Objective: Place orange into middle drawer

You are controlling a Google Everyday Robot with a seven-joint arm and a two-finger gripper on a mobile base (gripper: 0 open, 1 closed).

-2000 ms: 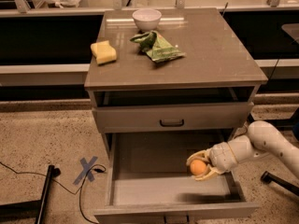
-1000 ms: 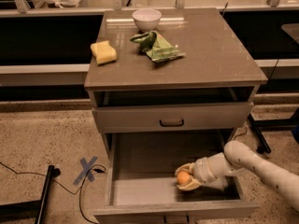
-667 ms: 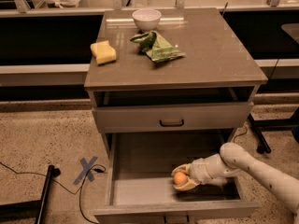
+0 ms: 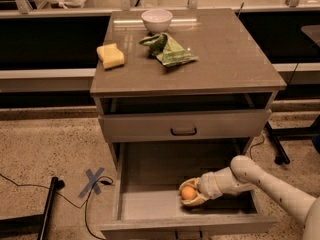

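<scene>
The middle drawer stands pulled out from the grey cabinet, its pale floor showing. My gripper reaches in from the right, low inside the drawer near its front right part. Its fingers are opening around the orange, a small round fruit just above or on the drawer floor. The white arm runs off to the lower right.
On the cabinet top sit a white bowl, a yellow sponge and a green chip bag. The drawer above is shut, with a dark loop handle. A blue tape cross and cables lie on the floor at left.
My gripper has carried the orange leftward and lower into the open drawer. In the last moments it has shifted only slightly further left.
</scene>
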